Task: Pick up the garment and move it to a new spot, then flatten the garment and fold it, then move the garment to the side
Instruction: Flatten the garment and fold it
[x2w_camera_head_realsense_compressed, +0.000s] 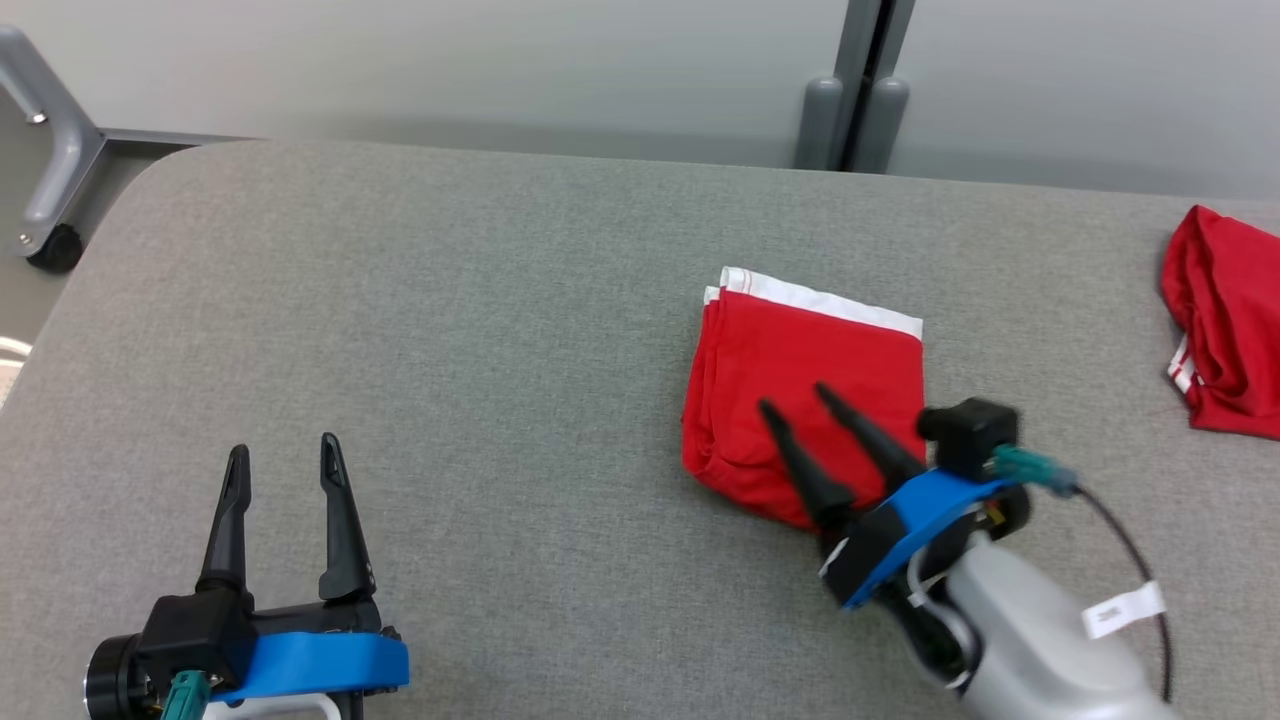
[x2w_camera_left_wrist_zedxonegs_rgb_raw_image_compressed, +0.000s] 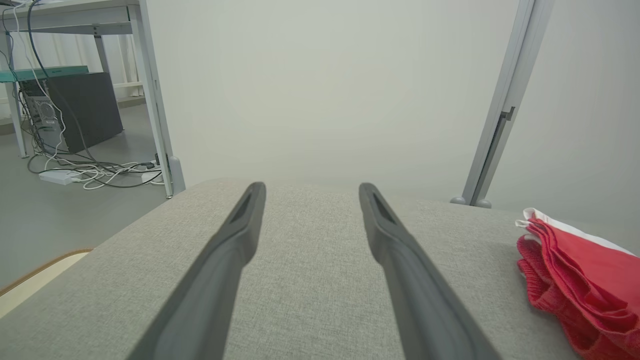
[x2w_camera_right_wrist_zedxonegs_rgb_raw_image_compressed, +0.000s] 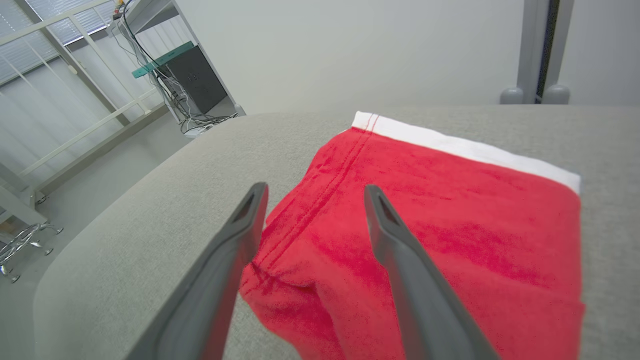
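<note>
We see the folded red cloth garment with a white band (x2w_camera_head_realsense_compressed: 800, 350) right of centre on the grey fabric surface (x2w_camera_head_realsense_compressed: 450, 330), our right gripper (x2w_camera_head_realsense_compressed: 793, 397) above its lower edge, fingers spread and holding nothing. Our left gripper (x2w_camera_head_realsense_compressed: 284, 446), lower left, also gapes empty; another crumpled red cloth (x2w_camera_head_realsense_compressed: 1225, 320) lies at the right edge.

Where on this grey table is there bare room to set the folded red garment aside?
Widest bare patch: the left half of the table, from the left pincer across to the folded red garment. A narrower strip lies between that garment and the second red garment at the right edge. Crowded: near right, where the right pincer hovers over the folded garment.
</note>
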